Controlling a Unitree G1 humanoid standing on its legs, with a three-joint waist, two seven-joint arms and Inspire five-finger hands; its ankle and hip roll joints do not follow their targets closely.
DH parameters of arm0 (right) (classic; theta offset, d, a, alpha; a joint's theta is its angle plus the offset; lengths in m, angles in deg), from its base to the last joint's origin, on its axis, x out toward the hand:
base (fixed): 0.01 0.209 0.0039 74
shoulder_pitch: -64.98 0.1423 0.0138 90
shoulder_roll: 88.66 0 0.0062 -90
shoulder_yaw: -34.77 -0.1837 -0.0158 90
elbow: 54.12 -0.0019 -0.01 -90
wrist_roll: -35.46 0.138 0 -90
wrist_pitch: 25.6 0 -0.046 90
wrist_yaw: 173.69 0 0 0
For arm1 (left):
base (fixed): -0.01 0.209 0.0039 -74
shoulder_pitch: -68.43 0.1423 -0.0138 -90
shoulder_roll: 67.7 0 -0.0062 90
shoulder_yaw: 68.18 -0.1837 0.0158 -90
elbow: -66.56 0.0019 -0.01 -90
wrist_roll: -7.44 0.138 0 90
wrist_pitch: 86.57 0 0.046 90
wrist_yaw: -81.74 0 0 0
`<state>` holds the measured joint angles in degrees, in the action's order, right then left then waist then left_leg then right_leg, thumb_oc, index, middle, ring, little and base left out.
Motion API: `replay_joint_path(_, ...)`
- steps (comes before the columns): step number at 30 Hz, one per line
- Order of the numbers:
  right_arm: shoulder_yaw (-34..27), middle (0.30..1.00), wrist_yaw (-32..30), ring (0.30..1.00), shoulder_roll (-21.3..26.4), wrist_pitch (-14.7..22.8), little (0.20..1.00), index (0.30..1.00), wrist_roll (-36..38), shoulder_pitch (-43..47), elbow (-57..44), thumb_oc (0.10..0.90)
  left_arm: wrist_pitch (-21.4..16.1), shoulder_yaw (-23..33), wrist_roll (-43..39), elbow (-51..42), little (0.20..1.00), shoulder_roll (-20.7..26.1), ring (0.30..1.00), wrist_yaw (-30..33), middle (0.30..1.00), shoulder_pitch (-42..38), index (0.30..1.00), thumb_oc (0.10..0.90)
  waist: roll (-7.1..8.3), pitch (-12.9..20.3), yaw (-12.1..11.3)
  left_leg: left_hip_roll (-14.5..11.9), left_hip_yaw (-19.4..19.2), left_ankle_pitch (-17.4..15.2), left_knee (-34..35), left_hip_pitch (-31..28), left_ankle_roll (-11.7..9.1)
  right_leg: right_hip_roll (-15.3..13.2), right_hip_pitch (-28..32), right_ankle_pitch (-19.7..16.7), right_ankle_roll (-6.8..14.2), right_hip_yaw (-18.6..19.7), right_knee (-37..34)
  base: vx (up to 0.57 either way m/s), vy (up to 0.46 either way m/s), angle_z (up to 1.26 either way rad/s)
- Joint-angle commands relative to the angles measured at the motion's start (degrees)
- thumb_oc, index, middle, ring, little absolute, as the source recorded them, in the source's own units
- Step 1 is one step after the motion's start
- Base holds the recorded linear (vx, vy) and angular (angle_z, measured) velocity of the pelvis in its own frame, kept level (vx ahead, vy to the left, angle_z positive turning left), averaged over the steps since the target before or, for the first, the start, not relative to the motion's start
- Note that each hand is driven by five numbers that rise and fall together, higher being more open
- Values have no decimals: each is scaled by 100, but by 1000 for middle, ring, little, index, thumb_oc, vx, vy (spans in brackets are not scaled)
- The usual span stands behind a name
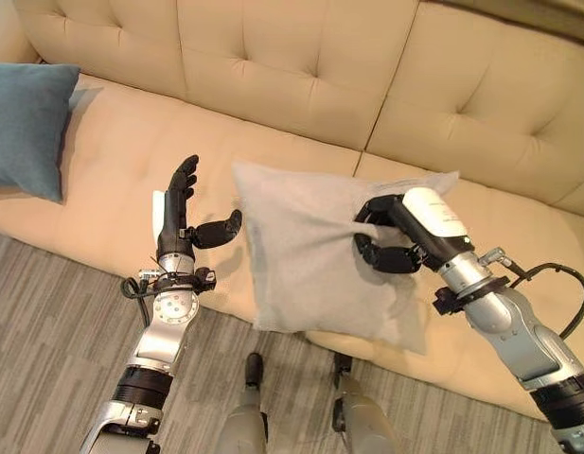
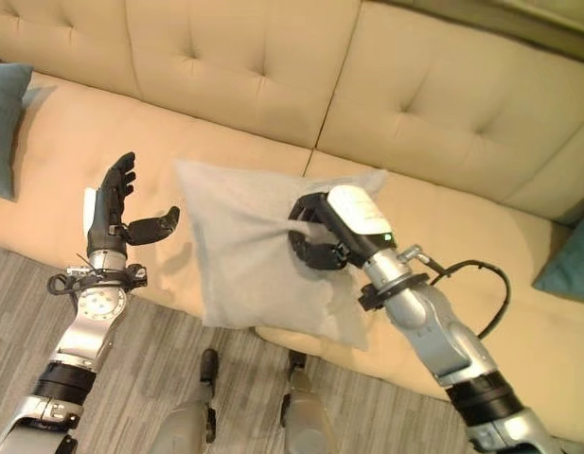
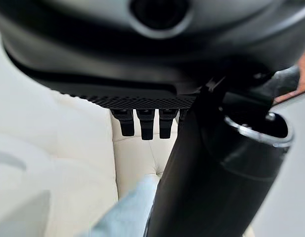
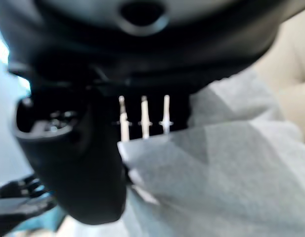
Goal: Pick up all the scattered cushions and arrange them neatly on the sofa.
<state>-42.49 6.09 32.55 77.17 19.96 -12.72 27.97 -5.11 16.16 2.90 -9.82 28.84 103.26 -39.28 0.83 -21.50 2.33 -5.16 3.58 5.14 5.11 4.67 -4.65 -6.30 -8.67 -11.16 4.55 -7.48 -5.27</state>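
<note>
Cream sofa [image 1: 310, 66] spans both eye views, back cushions at 12 o'clock, seat running toward 4. Right eye view adds a teal cushion [image 2: 568, 265] at 3 o'clock on the seat's far end; left eye view gives more of the other teal cushion [image 1: 26, 123] at 9–10 o'clock, leaning vs the backrest. Grey cushion [image 1: 320, 251] sits mid-frame, held off the seat's front edge, face toward camera, long axis approx 11-to-5, lower corner over the grey floor [image 1: 45, 322]. Right hand [image 1: 391, 241] comes in from 4 o'clock, fingers curled, pinching fabric near the cushion's 3 o'clock edge; right wrist view shows cloth bunched vs the palm. Left hand [image 1: 183, 213] is upright at 9 o'clock, fingers straight toward 12, thumb out toward the cushion, apart from it.
</note>
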Motion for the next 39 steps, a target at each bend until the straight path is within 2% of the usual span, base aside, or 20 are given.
replay_joint_path(1,-384,300,-108,300,75,956,300,300,1183,-139,-794,400,-538,-30,-116,512,900,107,900,-31,900,139,900,800,150,1662,11,64,-4,-773,-11,-284,122,-99,669,1337,335,-84,304,25,4,-5)
replay_joint_path(2,-414,300,211,300,36,1015,300,300,1754,-277,-981,400,-550,-22,-477,649,900,21,900,-153,900,177,900,800,206,1694,51,43,-23,-772,-11,-302,118,-85,664,1350,339,-80,347,0,0,0)
replay_joint_path(5,-344,300,571,300,89,1063,300,300,2344,-231,-1366,400,-586,-34,-1302,879,900,-137,900,-546,900,225,900,800,294,1742,100,9,-53,-774,-11,-316,119,-56,639,1348,343,-50,384,0,0,0)
replay_joint_path(10,-333,300,1163,300,-84,978,300,300,3656,-127,-1801,400,-226,-499,-2551,1182,900,-257,900,-1556,900,518,900,800,384,1820,201,-48,-128,-806,-11,-381,130,7,629,1329,351,12,390,8,-1,-9)
replay_joint_path(12,-183,300,1380,300,-232,895,300,300,4306,-19,-1957,400,-88,-787,-3494,966,900,-288,900,-2020,900,690,900,800,439,1855,231,-79,-188,-819,-11,-415,126,29,638,1308,357,54,365,-4,-6,-19)
replay_joint_path(13,-113,300,1415,300,-289,871,300,300,4421,28,-2000,400,-63,-902,-3930,811,900,-306,900,-2228,900,749,900,800,468,1862,243,-90,-211,-821,-11,-429,128,44,635,1299,356,78,355,-6,-6,-10)
replay_joint_path(20,182,300,1634,300,-625,725,300,300,4493,-75,-2122,400,-31,-1110,-4647,751,900,-632,900,-2319,900,549,900,800,652,1922,267,-124,-256,-833,-11,-484,118,103,664,1294,335,163,328,-14,-17,-11)
replay_joint_path(26,259,300,1863,300,-873,608,300,300,4580,-238,-2041,400,72,-1209,-5119,833,900,-801,900,-2660,900,465,900,800,681,1961,276,-130,-260,-835,-11,-525,116,113,694,1299,332,168,319,0,0,0)
replay_joint_path(27,250,300,1919,300,-921,558,300,300,4639,-268,-2004,400,133,-1278,-5125,828,867,-796,867,-2772,867,465,867,778,672,1961,280,-133,-271,-830,-11,-534,116,112,696,1296,333,169,320,0,0,0)
replay_joint_path(28,248,300,1920,300,-922,557,300,300,4640,-271,-2005,400,133,-1279,-5126,829,745,-795,745,-2773,745,466,745,696,673,1960,277,-134,-272,-831,-11,-536,116,113,697,1296,333,170,320,0,0,0)
replay_joint_path(29,251,300,1955,300,-983,517,300,300,4644,-289,-1952,400,153,-1315,-5098,804,300,-781,300,-2847,300,481,300,400,654,1965,273,-130,-279,-830,-11,-543,116,108,702,1290,333,169,313,0,0,0)
replay_joint_path(34,196,300,1967,300,-1109,478,300,300,4341,-430,-1779,400,216,-1488,-5067,428,300,-641,300,-3085,300,602,300,400,567,1985,232,-100,-278,-819,-11,-556,134,78,747,1267,330,168,285,-18,12,-1)
replay_joint_path(39,-227,300,1716,300,-1039,513,300,300,3292,-535,-1273,400,233,-1366,-4964,-224,300,-386,300,-3209,300,828,300,400,370,1990,158,-54,-280,-810,-11,-608,158,26,833,1261,343,101,265,-6,31,-1)
